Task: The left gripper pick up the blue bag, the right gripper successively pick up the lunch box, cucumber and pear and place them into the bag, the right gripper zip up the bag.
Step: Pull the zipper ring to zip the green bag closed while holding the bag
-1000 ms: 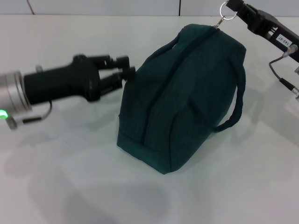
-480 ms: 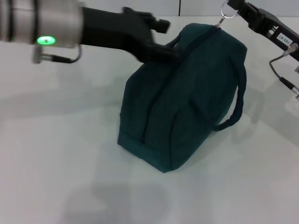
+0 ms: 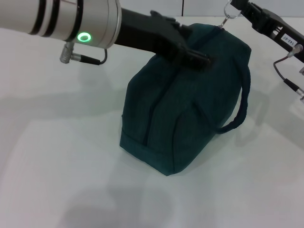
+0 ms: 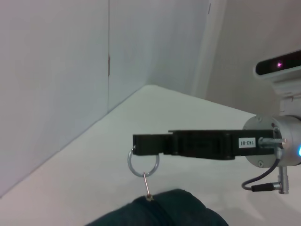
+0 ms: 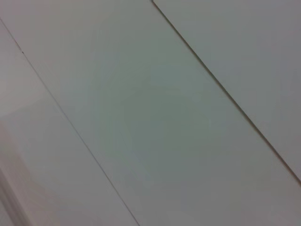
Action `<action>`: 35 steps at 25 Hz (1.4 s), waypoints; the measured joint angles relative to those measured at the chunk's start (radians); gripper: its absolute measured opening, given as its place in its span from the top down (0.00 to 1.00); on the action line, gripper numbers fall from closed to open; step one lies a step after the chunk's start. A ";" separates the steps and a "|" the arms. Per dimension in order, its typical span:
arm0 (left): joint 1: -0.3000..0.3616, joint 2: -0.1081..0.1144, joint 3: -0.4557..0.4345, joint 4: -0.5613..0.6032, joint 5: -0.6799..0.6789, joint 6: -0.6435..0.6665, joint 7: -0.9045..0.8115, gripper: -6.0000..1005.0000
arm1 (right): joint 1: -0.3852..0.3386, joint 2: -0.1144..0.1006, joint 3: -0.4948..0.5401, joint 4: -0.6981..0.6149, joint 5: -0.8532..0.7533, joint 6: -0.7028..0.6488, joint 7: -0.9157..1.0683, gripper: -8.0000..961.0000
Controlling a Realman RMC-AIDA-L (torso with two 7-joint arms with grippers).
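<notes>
The blue bag (image 3: 190,109) stands on the white table, its zip closed; its top also shows in the left wrist view (image 4: 162,213). My left gripper (image 3: 198,45) reaches in from the upper left and hovers over the bag's top by the near handle, its fingers spread and holding nothing. My right gripper (image 3: 237,5) is at the bag's far top end, shut on the ring zip pull (image 3: 231,13). The left wrist view shows that right gripper (image 4: 137,144) holding the ring (image 4: 143,163). The lunch box, cucumber and pear are out of view.
The bag's other loop handle (image 3: 241,107) hangs out on its right side. Cables and a connector of my right arm (image 3: 289,71) lie at the right edge. White table (image 3: 71,166) surrounds the bag; a wall stands behind.
My left arm has risen from the bag's left side and swung right, over the bag's top. The bag and my right gripper have not moved.
</notes>
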 joint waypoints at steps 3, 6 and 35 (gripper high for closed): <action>-0.014 0.000 0.001 -0.043 0.000 0.000 -0.024 0.13 | 0.000 0.000 -0.001 0.000 0.000 -0.001 0.000 0.97; -0.020 -0.001 -0.003 -0.072 0.002 -0.001 -0.028 0.14 | 0.000 0.001 -0.003 0.000 0.000 -0.002 0.000 0.97; -0.013 0.002 -0.013 -0.089 0.012 -0.009 -0.037 0.83 | -0.008 0.004 -0.005 0.000 -0.001 -0.007 0.005 0.97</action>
